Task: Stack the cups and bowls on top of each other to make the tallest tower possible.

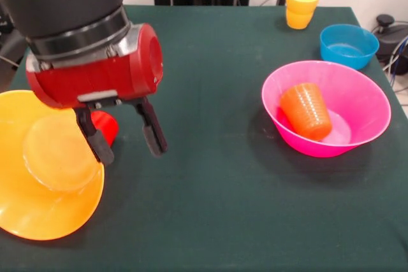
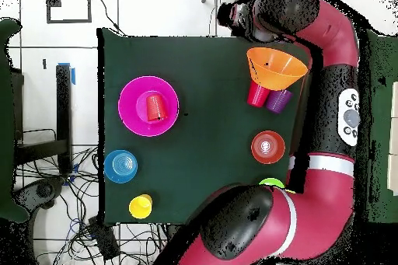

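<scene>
**Open jaws in front of the red cup, no tower begun**

Going left to right in the front view, the large yellow-orange bowl [image 1: 48, 186] lay tipped at about nine o'clock on the tabletop [image 1: 217, 208], its glossy, translucent wall flaring wide from a small round base. Just beside it the gripper [image 1: 124, 138] hung with its two dark jaws spread apart and empty, and the red cup [image 1: 105, 125] showed between and behind them, a small tapered tumbler. From above, a purple cup [image 2: 278, 100] stood next to the red one.

Toward three o'clock sat the large pink bowl [image 1: 326, 107], upright, smooth and shiny, with the ribbed orange cup [image 1: 306, 110] lying on its side inside. Beyond it, near one o'clock, were the small blue bowl [image 1: 348, 44] and, further back, the yellow cup [image 1: 301, 6].

The overhead view also showed a small orange bowl [image 2: 267, 147] and part of a green bowl [image 2: 271, 183] near the arm.

By my judgement the step in hand was a first pick, likely of the red cup; pieces were scattered, none stacked. The next move called for travel to the cup, a descent and a gentle close, since thin slick plastic could squirt free.
</scene>
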`<action>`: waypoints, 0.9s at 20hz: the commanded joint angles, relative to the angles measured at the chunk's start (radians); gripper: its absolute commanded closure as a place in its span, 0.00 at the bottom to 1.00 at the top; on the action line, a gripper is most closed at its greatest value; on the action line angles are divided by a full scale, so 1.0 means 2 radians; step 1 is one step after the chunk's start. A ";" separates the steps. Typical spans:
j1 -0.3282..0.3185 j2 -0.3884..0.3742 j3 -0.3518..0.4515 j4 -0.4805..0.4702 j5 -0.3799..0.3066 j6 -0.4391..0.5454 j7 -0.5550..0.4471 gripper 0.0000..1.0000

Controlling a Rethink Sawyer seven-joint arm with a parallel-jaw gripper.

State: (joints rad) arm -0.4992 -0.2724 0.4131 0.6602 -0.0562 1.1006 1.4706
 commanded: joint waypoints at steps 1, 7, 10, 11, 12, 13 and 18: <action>-0.007 0.033 0.048 -0.005 -0.047 0.070 -0.221 0.00; -0.019 0.018 0.037 0.052 -0.040 0.027 -0.228 0.00; -0.021 0.012 0.035 0.063 -0.041 0.018 -0.229 0.00; -0.022 0.010 0.033 0.066 -0.042 0.015 -0.227 0.00; -0.022 0.009 0.033 0.065 -0.042 0.014 -0.224 0.00; -0.022 0.007 0.032 0.064 -0.042 0.014 -0.221 0.00; -0.025 -0.010 0.032 0.071 -0.037 0.016 -0.205 0.00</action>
State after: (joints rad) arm -0.5494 -0.2377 0.4355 0.6883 -0.0691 1.1152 1.3287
